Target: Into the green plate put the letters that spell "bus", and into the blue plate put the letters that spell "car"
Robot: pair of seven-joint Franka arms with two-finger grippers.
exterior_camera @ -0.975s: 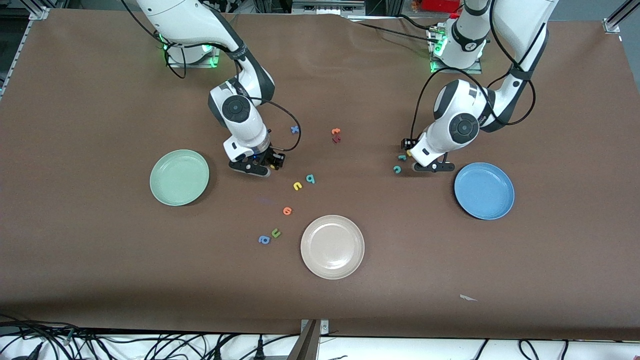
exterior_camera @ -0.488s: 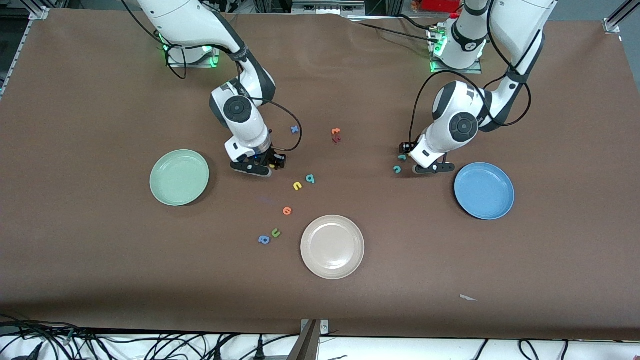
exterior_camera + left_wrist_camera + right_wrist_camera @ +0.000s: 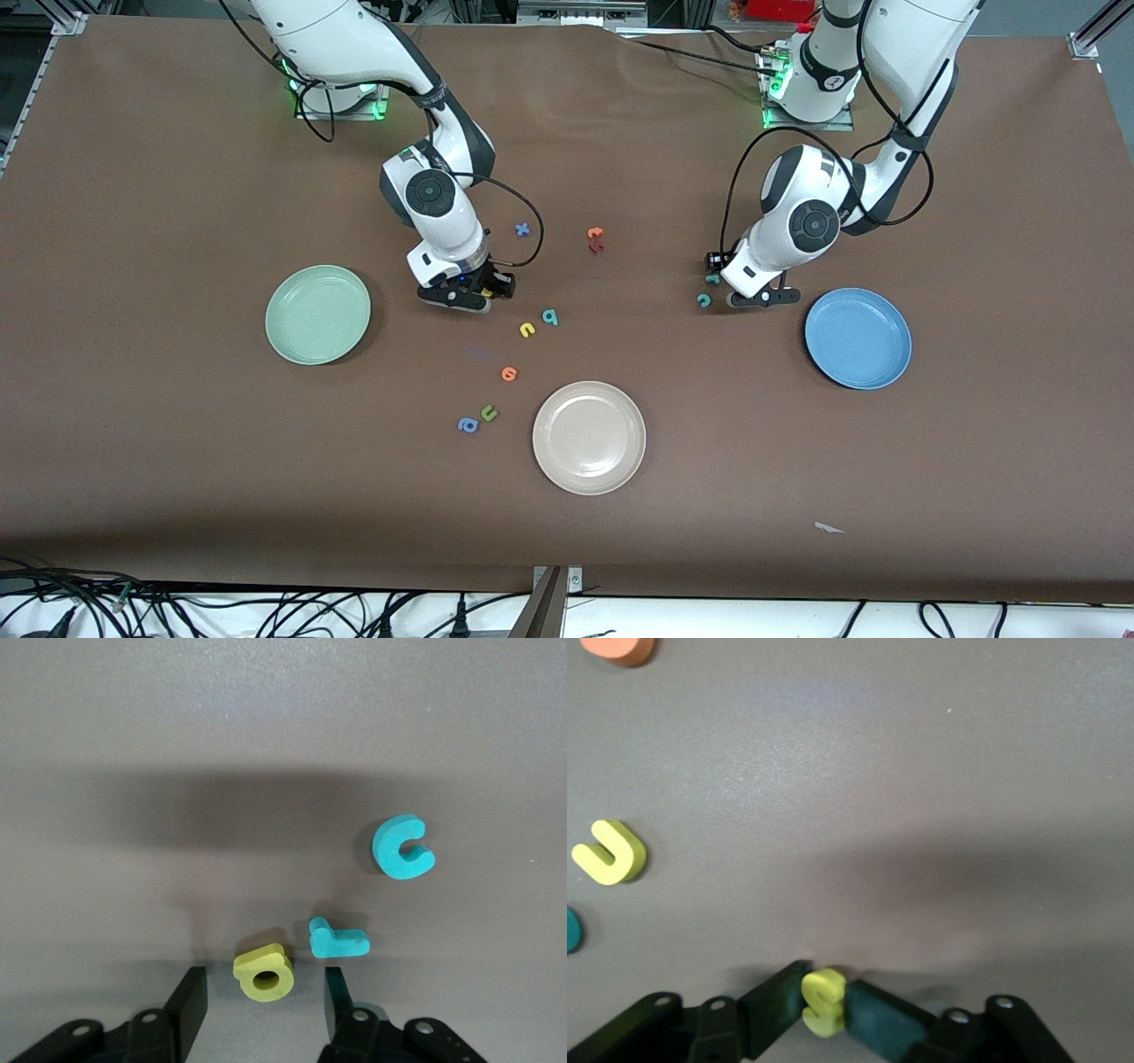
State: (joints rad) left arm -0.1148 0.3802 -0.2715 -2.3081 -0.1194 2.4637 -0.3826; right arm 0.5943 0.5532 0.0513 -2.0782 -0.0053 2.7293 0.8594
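Note:
My right gripper [image 3: 824, 1001] is down on the table beside the green plate [image 3: 282, 330], shut on the yellow "s" [image 3: 825, 999]. The yellow "u" [image 3: 527, 330] and teal "b" [image 3: 550, 316] lie close by, nearer the front camera. My left gripper [image 3: 263, 992] is low beside the blue plate [image 3: 858, 359] and open. The yellow "a" [image 3: 264, 973] lies between its fingers, touching neither. Just past those fingers are the teal "r" [image 3: 338, 939] and teal "c" [image 3: 403, 847]. Both plates hold nothing.
A cream plate [image 3: 589, 461] sits near the table's front middle. An orange letter [image 3: 508, 374], an olive "u" [image 3: 488, 413] and a blue "a" [image 3: 467, 425] lie beside it. A blue "x" [image 3: 523, 229] and orange and red letters [image 3: 595, 240] lie toward the bases.
The right gripper has slid a little toward the left arm's end and closed on the "s". The left gripper has edged slightly toward the teal letters.

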